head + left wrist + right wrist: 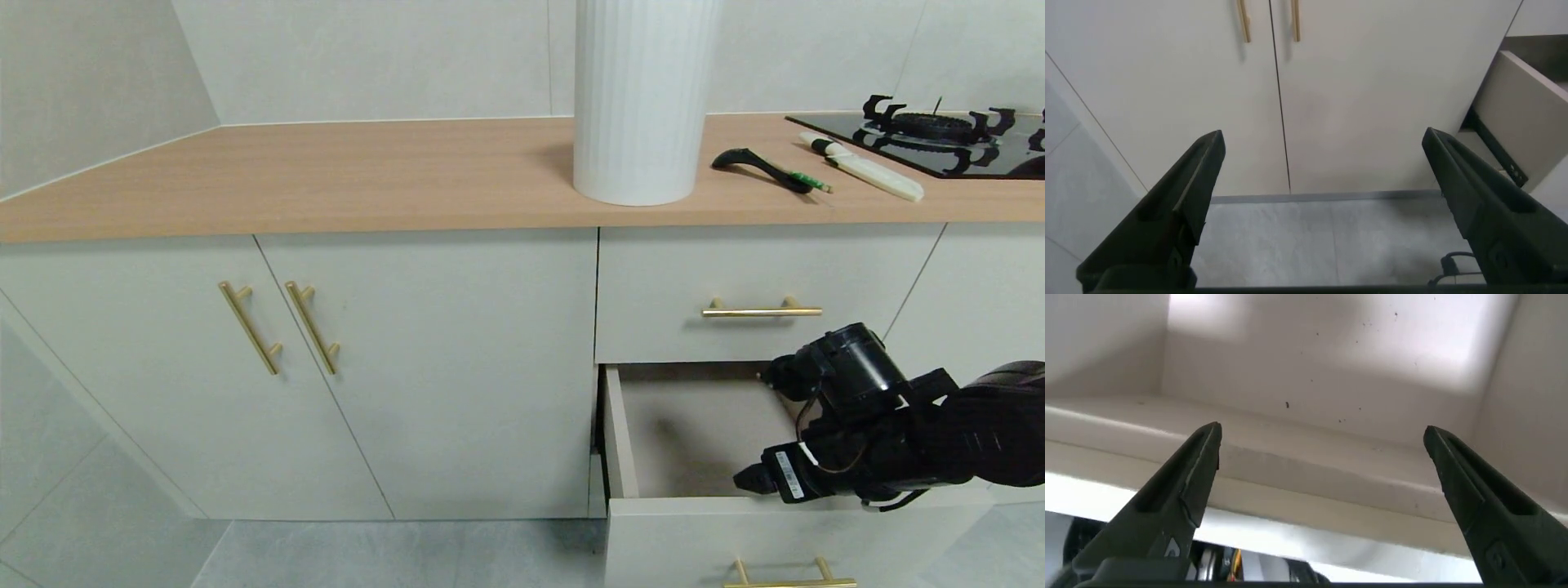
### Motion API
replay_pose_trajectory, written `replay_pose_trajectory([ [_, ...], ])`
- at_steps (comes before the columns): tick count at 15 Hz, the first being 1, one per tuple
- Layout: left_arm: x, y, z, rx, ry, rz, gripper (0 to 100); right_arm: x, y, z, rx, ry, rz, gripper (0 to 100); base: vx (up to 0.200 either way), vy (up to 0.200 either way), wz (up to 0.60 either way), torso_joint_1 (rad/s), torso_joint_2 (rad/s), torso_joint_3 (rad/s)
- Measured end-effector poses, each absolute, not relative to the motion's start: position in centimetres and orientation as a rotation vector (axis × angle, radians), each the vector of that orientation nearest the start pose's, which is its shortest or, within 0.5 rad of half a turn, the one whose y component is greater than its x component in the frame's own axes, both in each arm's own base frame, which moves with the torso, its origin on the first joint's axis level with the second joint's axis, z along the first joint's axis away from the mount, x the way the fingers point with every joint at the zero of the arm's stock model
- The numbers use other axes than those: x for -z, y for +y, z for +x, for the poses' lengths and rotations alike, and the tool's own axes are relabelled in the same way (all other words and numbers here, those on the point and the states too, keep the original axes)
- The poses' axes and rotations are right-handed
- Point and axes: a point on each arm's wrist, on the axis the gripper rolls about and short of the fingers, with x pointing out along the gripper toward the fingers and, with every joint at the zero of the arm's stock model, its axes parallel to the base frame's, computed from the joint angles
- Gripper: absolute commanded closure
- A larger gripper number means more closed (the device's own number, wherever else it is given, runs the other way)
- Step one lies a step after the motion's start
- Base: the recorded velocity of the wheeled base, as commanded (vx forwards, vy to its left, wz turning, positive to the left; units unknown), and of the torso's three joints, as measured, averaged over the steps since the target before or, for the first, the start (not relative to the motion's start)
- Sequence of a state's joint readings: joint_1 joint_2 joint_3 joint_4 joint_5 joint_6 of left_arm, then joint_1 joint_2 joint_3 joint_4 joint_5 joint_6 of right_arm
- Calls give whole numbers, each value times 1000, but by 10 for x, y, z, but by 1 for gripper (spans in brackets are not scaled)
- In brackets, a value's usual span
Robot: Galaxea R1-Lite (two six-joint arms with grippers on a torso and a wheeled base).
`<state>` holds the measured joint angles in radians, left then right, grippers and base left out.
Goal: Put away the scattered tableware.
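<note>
At two o'clock on the counter (367,171), the spoon (763,169) looks light, stiff; grip its handle. Right gripper (1323,490), over the drawer (618,433), and left gripper (1323,204) gape.

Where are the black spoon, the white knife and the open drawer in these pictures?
black spoon (766,170): head view, middle of its handle.
white knife (865,168): head view, middle of its length.
open drawer (618,433): head view, its left side wall.

Right arm (980,441): low at near right, wrist bent leftward.
Right gripper (1323,437): fingers spread wide, apparently holding nothing.
Left gripper (1323,140): fingers spread wide, tilted downward.
</note>
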<state>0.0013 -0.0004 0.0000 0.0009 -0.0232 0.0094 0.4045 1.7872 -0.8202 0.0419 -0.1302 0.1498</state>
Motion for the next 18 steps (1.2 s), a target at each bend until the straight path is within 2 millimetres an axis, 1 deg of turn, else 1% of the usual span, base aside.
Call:
replay_pose_trajectory([
  [5,-75,-1,-23,22,1,9,0,-104,112,243,-204,1127,-214,0,0,0,0,0,0,0],
  [7,-75,-1,-23,22,1,9,0,-104,114,240,-216,1147,-235,0,0,0,0,0,0,0],
  [11,-75,-1,-23,22,0,9,0,-100,114,226,-270,1248,-352,0,0,0,0,0,0,0],
  [14,-75,-1,-23,22,1,9,0,-99,116,215,-292,1316,-406,0,0,0,0,0,0,0],
  [15,-75,-1,-23,22,1,9,0,-99,117,214,-296,1324,-411,0,0,0,0,0,0,0],
  [18,-75,-1,-23,22,1,10,0,-105,120,219,-285,1286,-386,0,0,0,0,0,0,0],
])
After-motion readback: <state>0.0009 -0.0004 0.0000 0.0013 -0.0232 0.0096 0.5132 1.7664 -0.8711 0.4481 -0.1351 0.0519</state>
